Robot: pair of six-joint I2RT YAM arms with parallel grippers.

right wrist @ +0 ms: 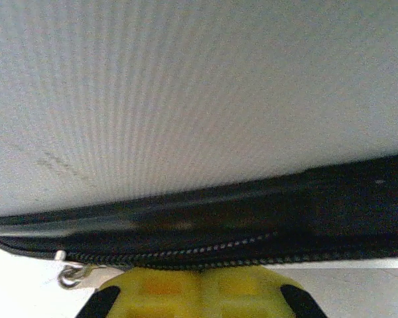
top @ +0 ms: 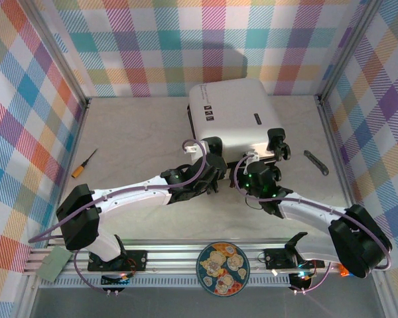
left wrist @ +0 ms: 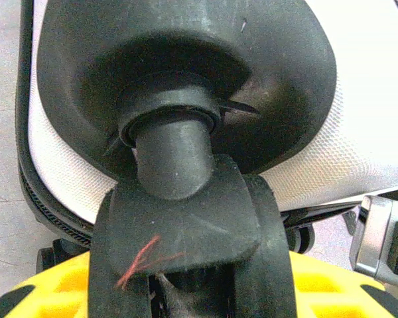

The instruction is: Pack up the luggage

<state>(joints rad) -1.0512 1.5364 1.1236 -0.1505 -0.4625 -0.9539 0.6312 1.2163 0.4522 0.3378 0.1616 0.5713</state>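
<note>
A: Suitcase (top: 235,109)?
B: Closed, flat on table (top: 132,132), far middle
A: Jaws?
B: Left gripper (top: 211,155) clamped part-way on its corner wheel (left wrist: 186,218); right gripper (right wrist: 199,291) fully shut at the zipper (right wrist: 186,252), grip unclear

On table (top: 139,132): luggage (top: 235,112) far middle, screwdriver (top: 83,163) by left edge, dark tool (top: 316,161) by right edge, plate (top: 223,268) at near edge.

The luggage (top: 235,112) lies centrally, screwdriver (top: 83,163) to its left, plate (top: 223,268) before it.
</note>
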